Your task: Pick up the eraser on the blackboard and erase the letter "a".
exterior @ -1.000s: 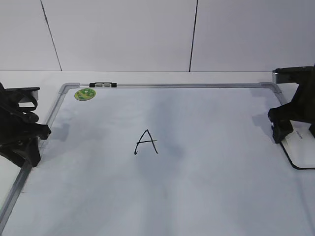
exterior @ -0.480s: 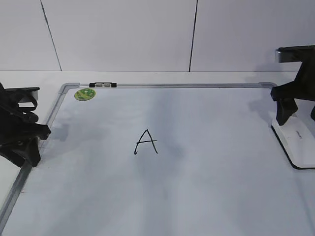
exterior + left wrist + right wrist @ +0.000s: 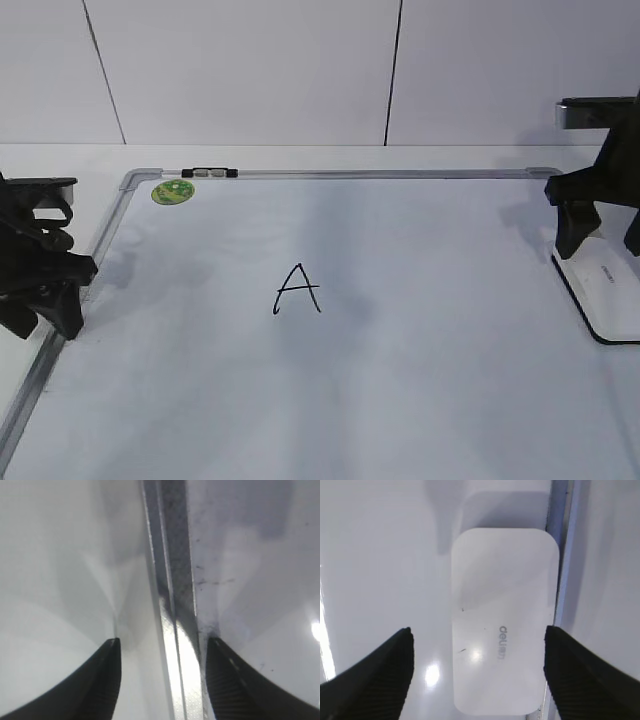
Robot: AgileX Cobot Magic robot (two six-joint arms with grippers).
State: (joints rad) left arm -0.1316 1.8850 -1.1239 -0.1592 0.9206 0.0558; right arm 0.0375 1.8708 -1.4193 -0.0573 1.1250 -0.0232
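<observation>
The blackboard is a white board with a silver frame lying flat. A pointed capital "A" in black marker stands at its middle; no lowercase "a" shows. The eraser, white with a black base, lies at the board's right edge. My right gripper hovers open just above its far end. In the right wrist view the eraser lies between the open gripper's fingers, apart from both. My left gripper is open and empty, straddling the board's left frame rail.
A round green sticker and a small black-and-silver clip sit at the board's far left corner. A white wall with dark seams stands behind. The right frame rail runs right beside the eraser.
My right gripper has risen, uncovering more of the eraser. My left gripper has opened wider. The eraser has not moved.
</observation>
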